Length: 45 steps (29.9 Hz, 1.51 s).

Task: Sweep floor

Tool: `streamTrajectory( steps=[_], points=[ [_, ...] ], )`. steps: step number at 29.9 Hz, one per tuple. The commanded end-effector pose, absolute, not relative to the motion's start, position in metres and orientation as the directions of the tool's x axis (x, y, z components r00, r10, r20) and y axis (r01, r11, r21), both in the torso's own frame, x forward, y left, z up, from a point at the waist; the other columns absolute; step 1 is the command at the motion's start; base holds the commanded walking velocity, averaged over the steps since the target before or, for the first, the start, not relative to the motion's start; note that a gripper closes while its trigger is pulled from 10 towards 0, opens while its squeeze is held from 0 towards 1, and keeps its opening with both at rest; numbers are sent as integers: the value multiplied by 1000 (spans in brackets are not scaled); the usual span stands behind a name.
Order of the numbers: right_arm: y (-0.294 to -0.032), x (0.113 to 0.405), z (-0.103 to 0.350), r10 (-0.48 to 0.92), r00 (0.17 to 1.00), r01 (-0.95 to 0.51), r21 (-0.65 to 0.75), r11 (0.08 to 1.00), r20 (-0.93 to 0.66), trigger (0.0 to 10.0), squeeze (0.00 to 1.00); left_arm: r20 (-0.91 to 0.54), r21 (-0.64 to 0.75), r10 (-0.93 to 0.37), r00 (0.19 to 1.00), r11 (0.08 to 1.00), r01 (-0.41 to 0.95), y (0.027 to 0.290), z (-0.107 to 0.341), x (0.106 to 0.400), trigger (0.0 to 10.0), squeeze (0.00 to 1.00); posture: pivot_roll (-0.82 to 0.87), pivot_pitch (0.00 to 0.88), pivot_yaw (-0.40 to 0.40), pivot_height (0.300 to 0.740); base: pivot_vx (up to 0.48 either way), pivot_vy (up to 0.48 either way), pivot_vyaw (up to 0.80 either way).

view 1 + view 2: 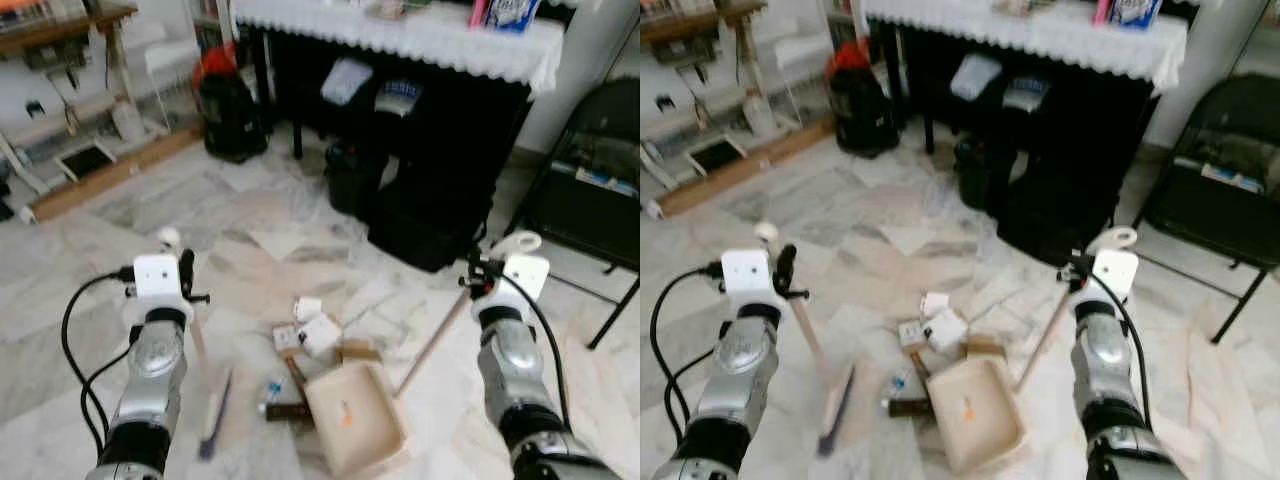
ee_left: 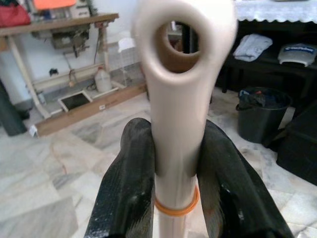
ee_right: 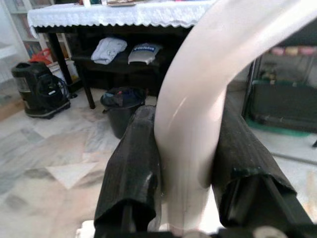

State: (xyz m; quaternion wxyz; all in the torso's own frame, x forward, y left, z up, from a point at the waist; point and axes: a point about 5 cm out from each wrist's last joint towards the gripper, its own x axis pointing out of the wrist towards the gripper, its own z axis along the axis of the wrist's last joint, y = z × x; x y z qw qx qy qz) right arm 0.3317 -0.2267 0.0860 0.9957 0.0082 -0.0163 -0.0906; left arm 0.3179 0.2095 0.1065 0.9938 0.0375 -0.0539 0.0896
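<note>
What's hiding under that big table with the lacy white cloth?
Under the table, on a dark lower shelf, lie a folded grey cloth and a cap-like thing. A black bucket stands on the floor below. The shadows further back are too dark to see into.

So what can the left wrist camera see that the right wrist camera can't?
The left wrist view alone shows the broom handle with its hanging hole, squeezed between the left gripper fingers, plus a wooden workbench and a plastic jug. The right wrist view alone shows the dustpan handle clamped in the right gripper and a black vacuum cleaner. Both show the black bucket, the lace-covered table and the marble floor.
</note>
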Motion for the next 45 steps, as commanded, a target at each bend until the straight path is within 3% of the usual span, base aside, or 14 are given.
streamTrajectory(
  steps=[1, 27, 45],
  points=[
    [-222, 334, 91, -174, 982, 172, 33, 985, 66, 10000, 0, 142, 72, 181, 973, 979, -193, 213, 113, 319, 10000, 0, -34, 0, -10, 740, 0, 0, 0],
    [-226, 328, 80, -189, 982, 187, -229, 955, 12, 10000, 0, 98, 81, 185, 978, 978, -193, 213, 103, 313, 10000, 0, -38, 0, -13, 740, 0, 0, 0],
    [-231, 331, 79, -290, 957, 281, -247, 928, -1, 10000, 0, 7, 50, 134, 991, 990, -134, 206, 89, 311, 10000, 0, -29, 0, -12, 740, 0, 0, 0]
  ],
)
